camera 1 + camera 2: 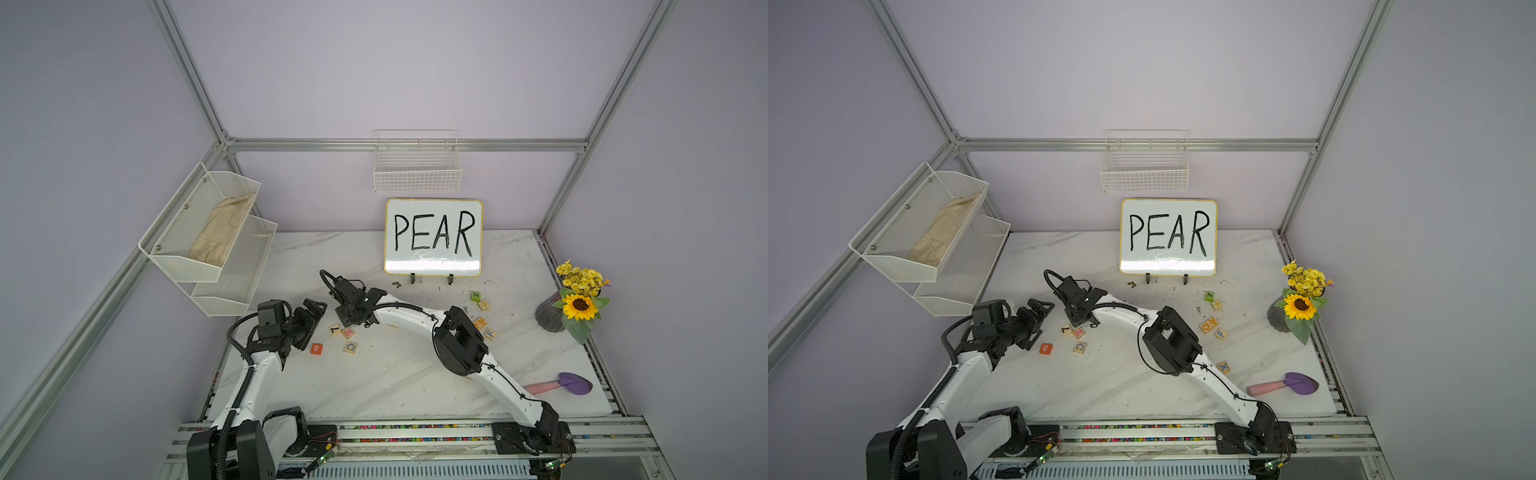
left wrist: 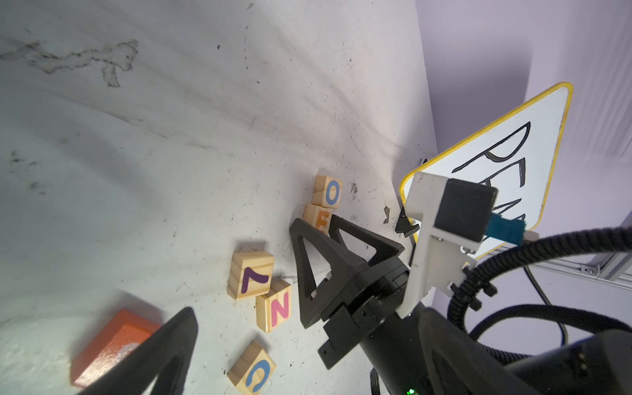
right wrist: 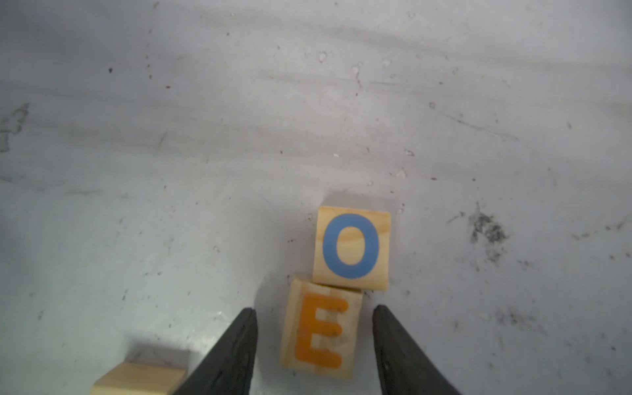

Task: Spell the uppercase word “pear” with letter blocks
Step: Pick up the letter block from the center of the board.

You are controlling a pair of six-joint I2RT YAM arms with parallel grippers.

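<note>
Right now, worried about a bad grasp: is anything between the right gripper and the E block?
Nothing visible. The right gripper straddles the E block, with a gap on each side. The O block touches E's edge away from the gripper, outside the grasp.

**YAM arms: white shells, black joints**

L arm [image 1: 266, 374] & R arm [image 1: 409, 318]: white links, black joints and bases. Black ribbed conduit [image 1: 237, 405] runs along L arm, thin black cable [image 1: 505, 380] along R. R gripper [image 3: 314, 307] has black fingers [image 2: 309, 313] w/ triangular cut-outs. Right of centre, white bracket [image 2: 422, 219] w/ black cam cube [image 2: 465, 212].
</note>
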